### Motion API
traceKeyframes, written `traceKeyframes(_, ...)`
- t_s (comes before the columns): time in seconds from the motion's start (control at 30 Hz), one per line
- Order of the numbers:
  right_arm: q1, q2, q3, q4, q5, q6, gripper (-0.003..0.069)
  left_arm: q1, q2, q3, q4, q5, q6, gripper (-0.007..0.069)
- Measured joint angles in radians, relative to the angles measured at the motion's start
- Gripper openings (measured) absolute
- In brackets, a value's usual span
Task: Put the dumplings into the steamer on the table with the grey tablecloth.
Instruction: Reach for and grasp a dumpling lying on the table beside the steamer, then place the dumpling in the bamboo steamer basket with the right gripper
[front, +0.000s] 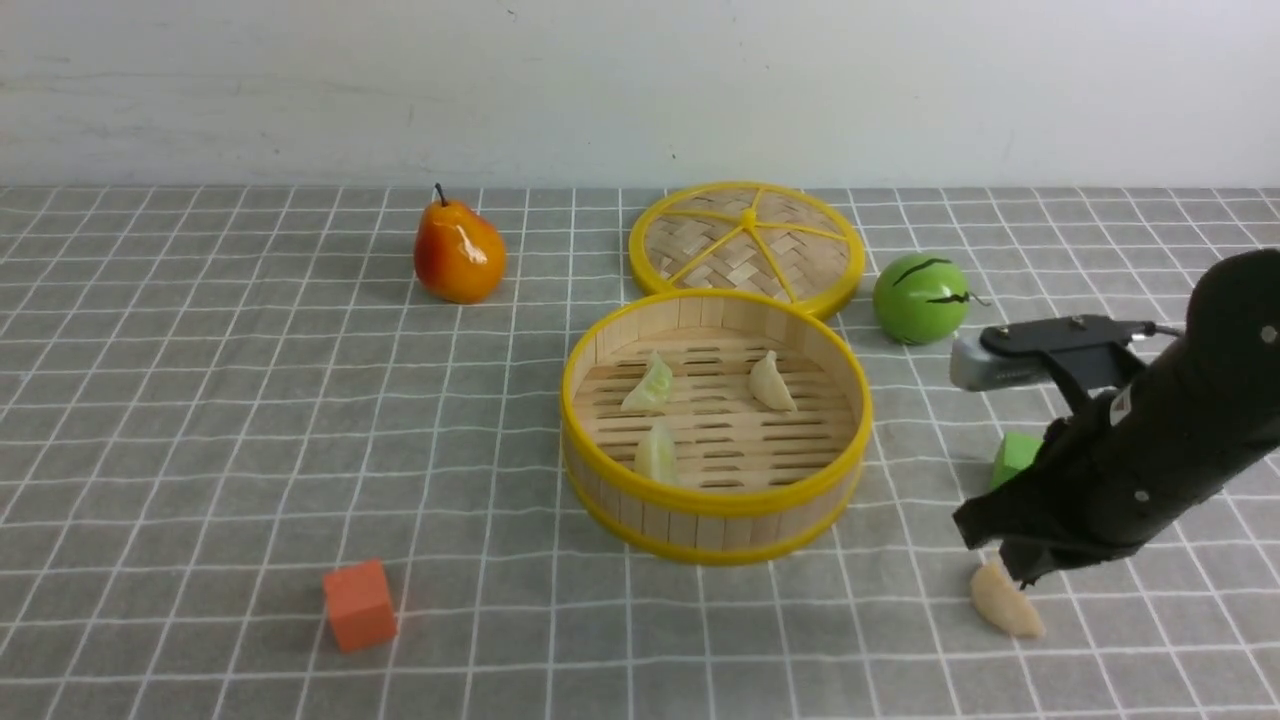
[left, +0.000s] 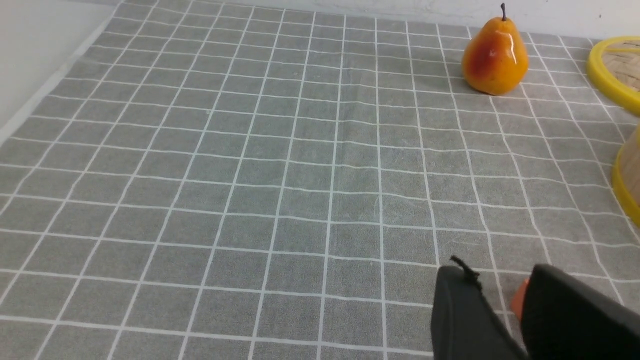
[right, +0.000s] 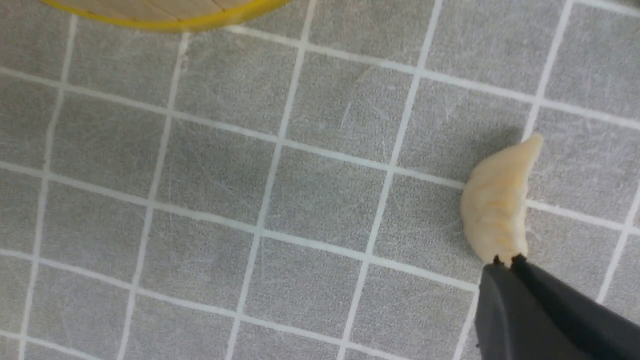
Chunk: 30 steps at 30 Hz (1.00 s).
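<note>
The round bamboo steamer (front: 715, 525), with two yellow bands, stands upright and uncovered in the middle of the counter (front: 150, 620). The grey tablecloth (front: 200, 420) under it has a thin white grid and is slightly wrinkled. On the slatted floor lie a far green dumpling (front: 650, 384) on the left, a cream dumpling (front: 772, 382) on the right, and a near green dumpling (front: 657, 455) by the front wall. A fourth dumpling (front: 1008, 602), cream and crescent-shaped, lies on the cloth to the near right, well apart from the basket. Its end is below the shut right pincer (right: 507, 260).
</note>
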Motion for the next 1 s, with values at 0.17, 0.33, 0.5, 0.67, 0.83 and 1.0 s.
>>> traceKeyframes(0.17, 0.000, 0.030, -0.006, -0.024, -0.016, -0.006, 0.0063, 0.000, 0.000, 0.000, 0.000, 0.001, 0.000, 0.0185)
traceKeyframes(0.33, 0.000, 0.140, -0.013, -0.039, -0.060, 0.004, 0.0265, 0.000, 0.000, 0.000, 0.000, 0.001, 0.000, 0.0185)
traceKeyframes(0.5, -0.002, 0.193, -0.020, -0.043, -0.065, 0.004, 0.0250, 0.000, 0.000, 0.000, 0.000, 0.001, 0.000, 0.0188)
traceKeyframes(0.67, -0.002, 0.184, -0.022, -0.043, -0.047, -0.014, 0.0179, 0.000, 0.000, 0.000, 0.000, 0.003, 0.000, 0.0193)
traceKeyframes(0.83, 0.011, 0.113, -0.100, -0.007, 0.032, -0.026, 0.0179, 0.000, 0.000, 0.000, 0.000, 0.003, 0.000, 0.0195)
traceKeyframes(1.0, 0.094, 0.058, -0.237, 0.117, -0.042, -0.143, 0.0179, 0.000, 0.000, 0.000, 0.000, -0.005, 0.000, 0.0195)
